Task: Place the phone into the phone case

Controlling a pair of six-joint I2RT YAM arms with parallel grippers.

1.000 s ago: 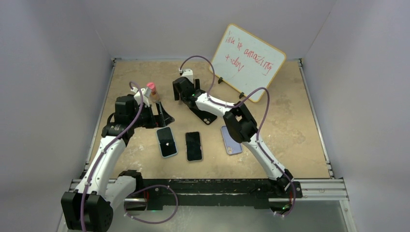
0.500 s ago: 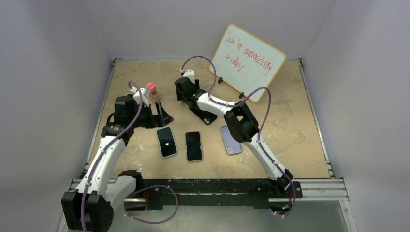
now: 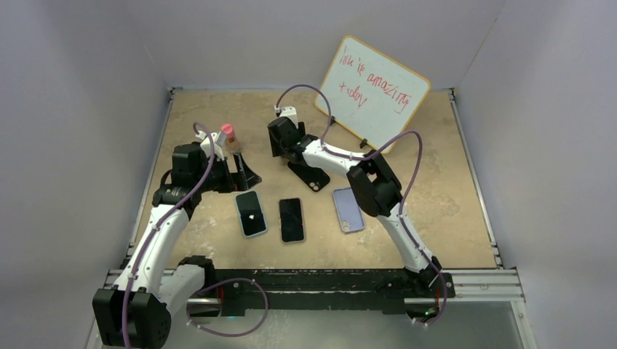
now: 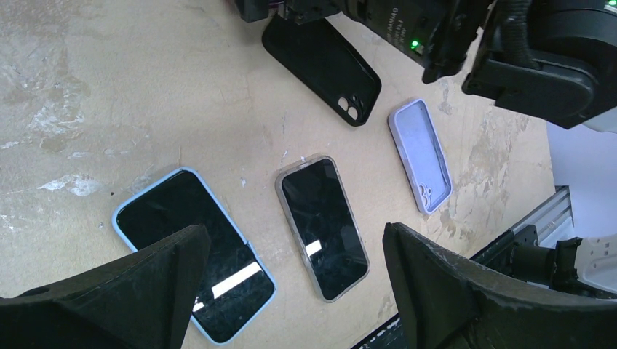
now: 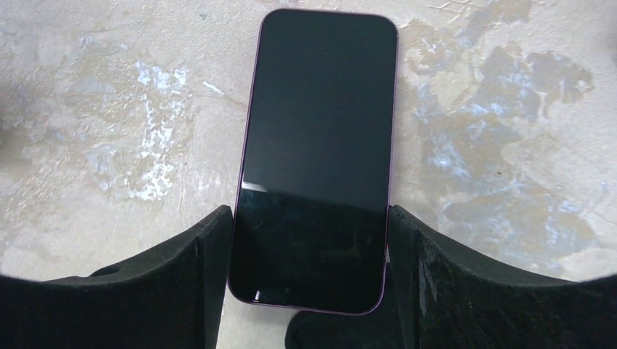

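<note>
- My top view sits above and behind the arm bases, facing the far wall. It is far enough back to take in the whole table and the whiteboard.
- My left wrist view looks down from some height past the left fingers, facing across the table toward the right arm.
- My right wrist view is low and close, pointing almost straight down between the right fingers at a purple-edged phone.
- The top and left wrist views share the blue-edged phone, the clear-edged phone, the black case and the lilac case.
</note>
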